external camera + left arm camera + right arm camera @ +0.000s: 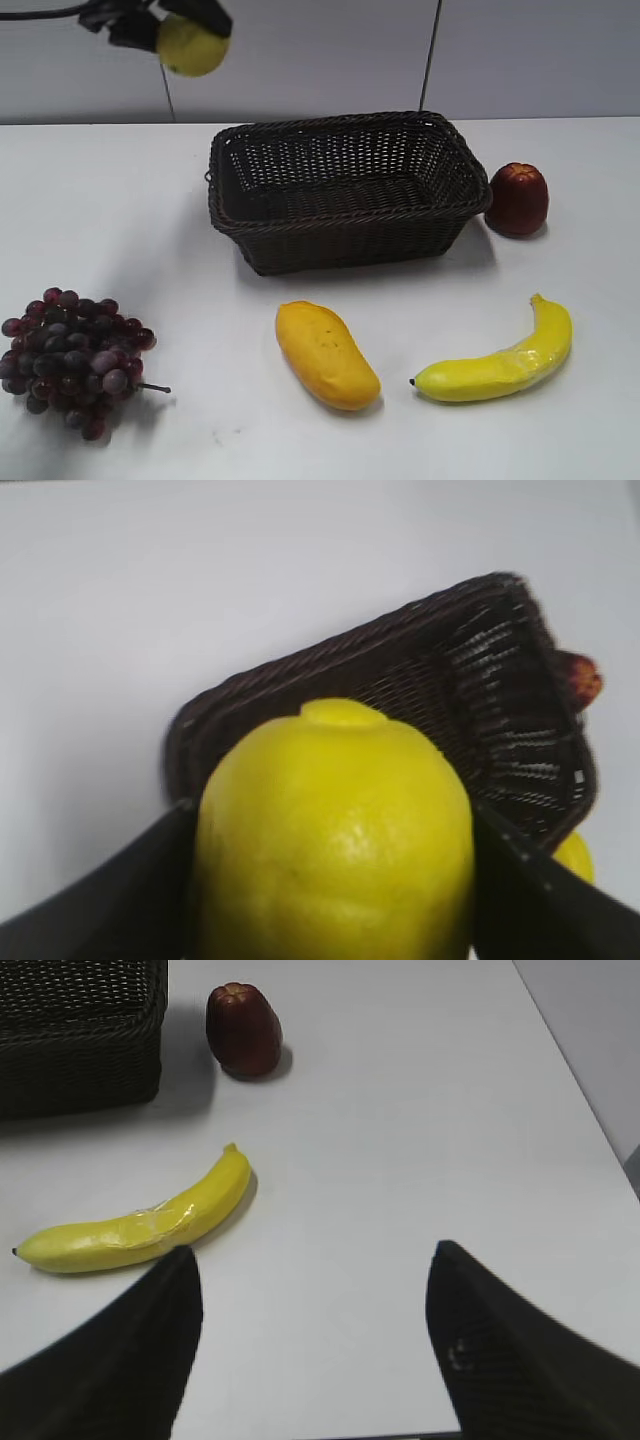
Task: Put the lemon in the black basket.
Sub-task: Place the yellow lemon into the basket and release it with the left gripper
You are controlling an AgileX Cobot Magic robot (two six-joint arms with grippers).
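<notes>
Up at eleven o'clock from the black basket [345, 190], the left gripper [335, 880] pinches the lemon [190, 45] across its belly, which looks firm, light and bumpy enough to grip, while the right gripper [315, 1345] hangs spread.

Black basket [345, 215] open-topped, unobstructed

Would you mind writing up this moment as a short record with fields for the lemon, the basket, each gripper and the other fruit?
lemon: lemon held in the air, up and left of the basket
basket: black basket on the table, nothing visible inside
left gripper: left gripper shut on the lemon
right gripper: right gripper open, holding nothing, above the table
other fruit: grapes, mango, banana, dark red fruit
</notes>
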